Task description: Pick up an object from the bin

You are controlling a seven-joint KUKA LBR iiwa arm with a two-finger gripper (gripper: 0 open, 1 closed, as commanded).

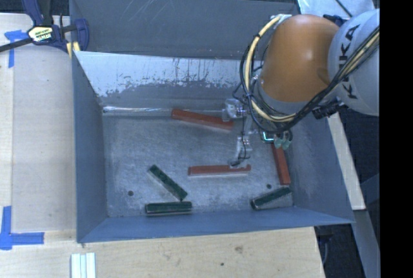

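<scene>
bin [90, 141]: grey metal, matt, back wall scratched, floor rubbed pale and rough | red bars [218, 170]: matt, smooth, material not clear | green bars [168, 208]: dark, slight gloss, hard look | cover [297, 57]: orange, smooth, glossy, like plastic | cables [247, 77]: smooth rubbery-looking sheath | gripper [242, 157]: bare metal, some shine

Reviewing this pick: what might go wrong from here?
The gripper sits over the right end of the flat red-brown stick, not its middle, so a grasp there may tip or slip. The stick lies flat on the bin floor, so it may slide rather than lift.
</scene>
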